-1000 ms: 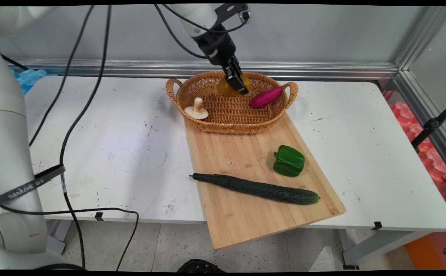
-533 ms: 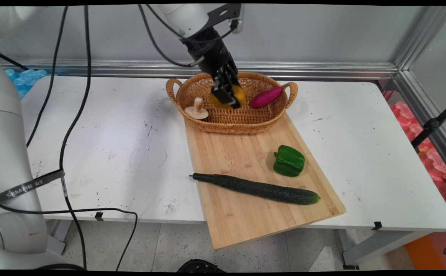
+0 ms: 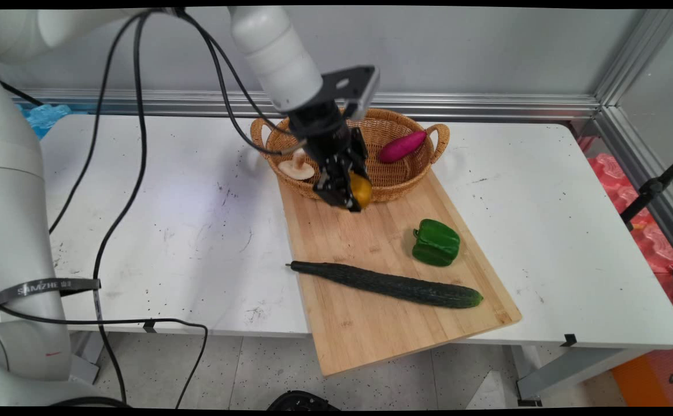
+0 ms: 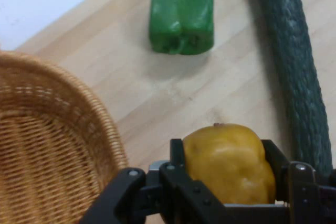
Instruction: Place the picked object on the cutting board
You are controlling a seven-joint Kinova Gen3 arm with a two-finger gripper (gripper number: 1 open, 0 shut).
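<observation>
The white arm is slanting down from the upper left, its wrist tilting so that the end effector (image 3: 348,193) is pointing down at the near rim of the wicker basket (image 3: 397,179), where that rim is meeting the wooden cutting board (image 3: 371,341). The end effector is closing narrowly on a yellow pepper (image 4: 228,161), its two fingers (image 4: 177,156) pressing against the pepper's opposite sides, and the pepper is hanging above the board's far end, clear of the wood. Behind the end effector, inside the basket, a mushroom (image 3: 296,167) is lying partly hidden by the arm's black wrist, and a purple sweet potato (image 3: 402,145) is resting toward the basket's other end. Ahead of the end effector on the board, a green pepper (image 4: 181,11) is sitting with a long cucumber (image 4: 296,72) lying beyond and beside it, well apart from the held pepper. In the hand view the cucumber is running out of frame at top and bottom, and the basket is being cut off at the left. The board is overhanging the near edge of the white counter (image 3: 573,231).
</observation>
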